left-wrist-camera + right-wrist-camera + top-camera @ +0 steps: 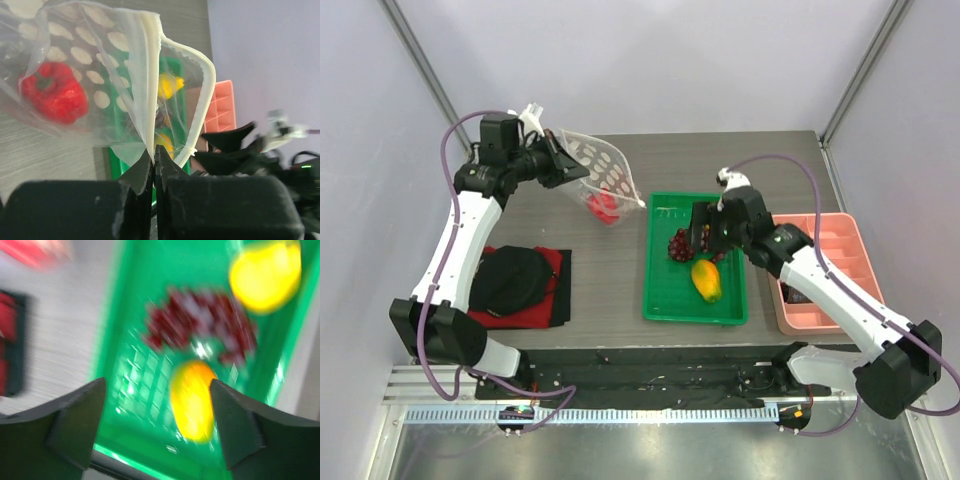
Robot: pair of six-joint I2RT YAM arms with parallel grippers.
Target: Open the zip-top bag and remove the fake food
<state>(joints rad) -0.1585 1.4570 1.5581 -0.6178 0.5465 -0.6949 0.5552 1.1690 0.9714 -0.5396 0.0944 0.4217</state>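
A: Where does the job stand?

B: Mid-emptying, I'd judge. The left gripper (pixel 154 162) is pressed together on the zip edge of the clear, crinkly, white-dotted zip-top bag (pixel 598 165). It holds the bag up at the far left of the grey table (pixel 610 270) with the mouth parted. One glossy red toy pepper (pixel 52 92) lies inside.

A: And the rest?

B: They are in the green plastic tray (pixel 660 300): one dark red grape cluster (pixel 680 245) and one yellow-orange toy fruit (pixel 706 280). The right wrist view adds one plain yellow piece (pixel 265 275), which the arm hides from above. The right gripper (pixel 157 387) hangs spread and empty over them.

A: Next?

B: It should close briefly over the tray and open again while the left grip holds.

A: Tally?

B: One bag and four foods, three out and one in.
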